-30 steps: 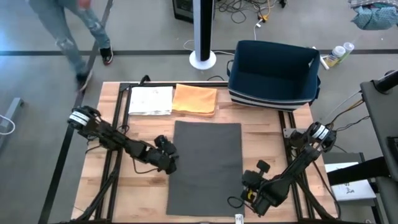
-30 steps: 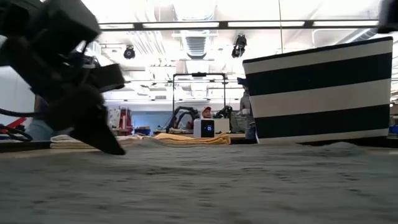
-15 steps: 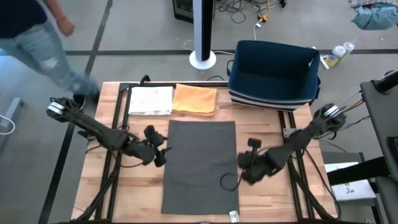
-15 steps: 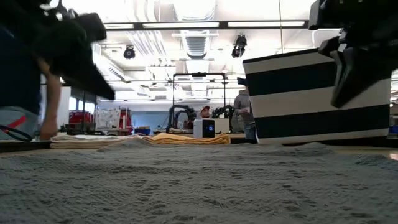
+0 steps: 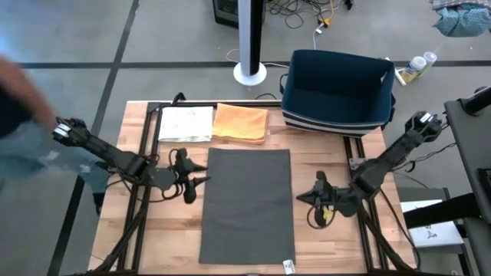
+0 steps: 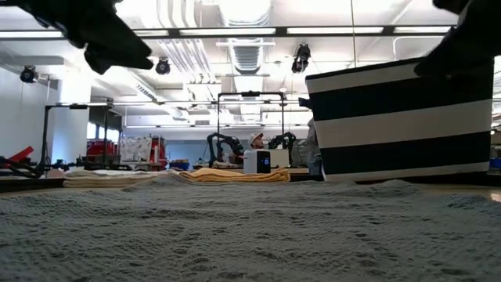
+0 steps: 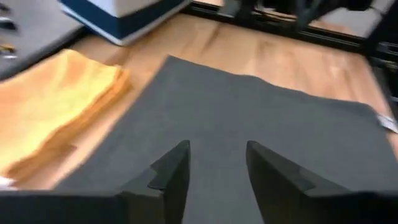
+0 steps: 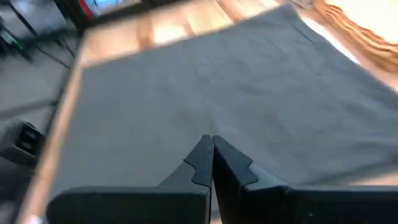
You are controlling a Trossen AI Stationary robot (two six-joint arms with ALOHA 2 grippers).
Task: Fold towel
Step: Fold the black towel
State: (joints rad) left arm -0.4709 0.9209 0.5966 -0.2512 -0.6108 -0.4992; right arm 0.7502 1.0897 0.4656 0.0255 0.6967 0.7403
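So the gray towel (image 5: 247, 205) is lying flat and spread out on the wooden table (image 5: 331, 245), running from the near edge up toward the middle. Both arms are parked either side of it. The left gripper (image 5: 190, 186) sits just off the towel's left edge with its fingers (image 7: 171, 171) spread apart, nothing between them. The right gripper (image 5: 314, 203) is just off the right edge, fingers (image 8: 202, 155) pressed together and empty.

Behind the towel there's a folded orange cloth (image 5: 241, 123) and next to it a white folded cloth (image 5: 186, 123), both at the back of the table. The navy and white striped bin (image 5: 338, 88) sits at the far right corner. Past the table it's gray floor, a white pole on a round base (image 5: 251, 46), cables, and a blurry person (image 5: 23, 123) at the left edge. The low view shows a lab room with ceiling strip lights (image 6: 235, 31).

Compared to half a second ago, both grippers have backed off the towel's edges and the arms have stretched outward. The person has moved down along the left side. The towel hasn't shifted.
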